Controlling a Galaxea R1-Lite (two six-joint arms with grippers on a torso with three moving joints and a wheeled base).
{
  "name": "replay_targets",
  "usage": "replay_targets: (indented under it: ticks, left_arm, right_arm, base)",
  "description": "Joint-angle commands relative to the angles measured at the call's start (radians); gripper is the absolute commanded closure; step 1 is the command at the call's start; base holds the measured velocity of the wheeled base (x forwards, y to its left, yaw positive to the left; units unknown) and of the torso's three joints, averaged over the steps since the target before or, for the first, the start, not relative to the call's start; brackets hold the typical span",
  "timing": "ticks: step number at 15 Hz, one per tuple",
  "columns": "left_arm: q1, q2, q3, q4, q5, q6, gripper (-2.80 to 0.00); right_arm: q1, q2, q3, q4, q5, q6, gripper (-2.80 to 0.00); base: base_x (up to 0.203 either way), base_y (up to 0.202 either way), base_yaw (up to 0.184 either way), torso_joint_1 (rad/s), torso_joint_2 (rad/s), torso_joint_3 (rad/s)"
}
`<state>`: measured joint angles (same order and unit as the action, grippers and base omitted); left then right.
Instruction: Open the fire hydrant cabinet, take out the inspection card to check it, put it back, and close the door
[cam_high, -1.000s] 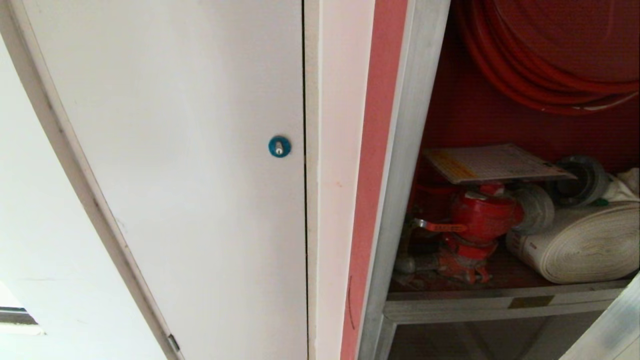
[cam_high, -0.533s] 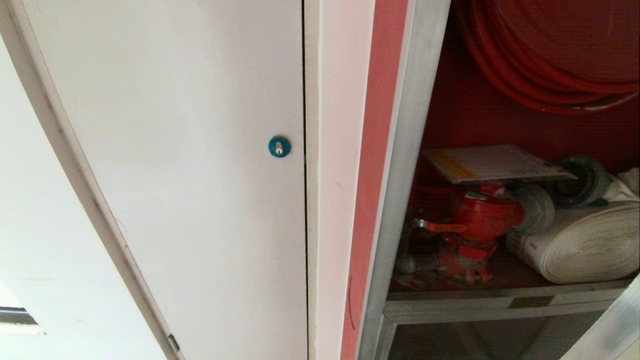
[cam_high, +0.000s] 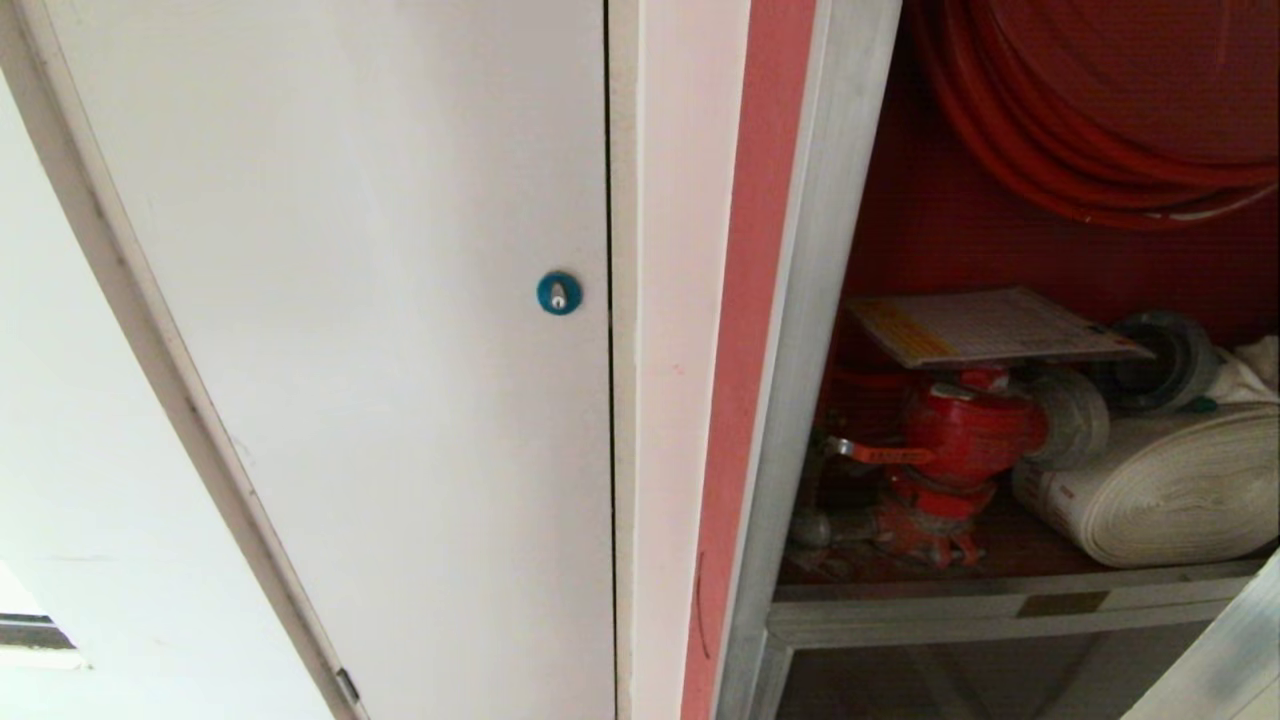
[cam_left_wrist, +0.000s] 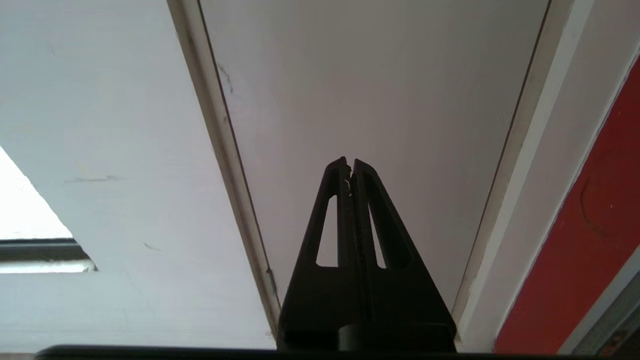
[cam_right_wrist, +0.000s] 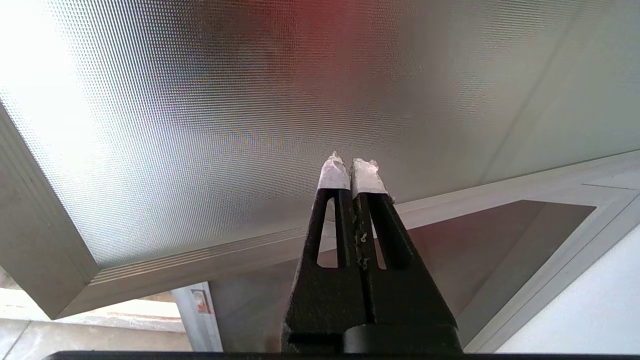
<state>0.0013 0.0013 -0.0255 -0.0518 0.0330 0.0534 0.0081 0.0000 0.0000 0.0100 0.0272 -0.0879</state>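
Inside the open fire hydrant cabinet (cam_high: 880, 250), at 3 o'clock in the head view, the inspection card (cam_high: 990, 327) lies flat atop the red valve (cam_high: 965, 430), long axis 9-to-3; left gripper (cam_left_wrist: 349, 162) and right gripper (cam_right_wrist: 352, 162) both closed, empty, neither near it.

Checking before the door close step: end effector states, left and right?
Left end effector: closed, holding nothing, in front of the white door.
Right end effector: closed, holding nothing, in front of the frosted-glass door.
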Motion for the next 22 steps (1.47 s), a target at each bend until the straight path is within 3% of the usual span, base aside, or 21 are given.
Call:
replay_targets:
  ticks: [1, 3, 22]
  left_arm:
    - [0.0, 0.0, 0.017, 0.0, -0.009, 0.0, 0.0]
    - [0.0, 0.0, 0.027, 0.013, -0.038, 0.0, 0.0]
    - [0.0, 0.0, 0.027, 0.047, -0.039, -0.006, 0.0]
  right_arm:
    - [0.001, 0.002, 0.0, -0.001, 0.0, 0.0, 0.0]
    - [0.0, 0.002, 0.0, 0.0, 0.0, 0.0, 0.0]
    - [0.0, 0.002, 0.0, 0.001, 0.0, -0.001, 0.0]
  base:
    - [0.0, 0.0, 0.0, 0.0, 0.0, 0.0]
    - [0.0, 0.0, 0.0, 0.0, 0.0, 0.0]
    - [0.0, 0.0, 0.0, 0.0, 0.0, 0.0]
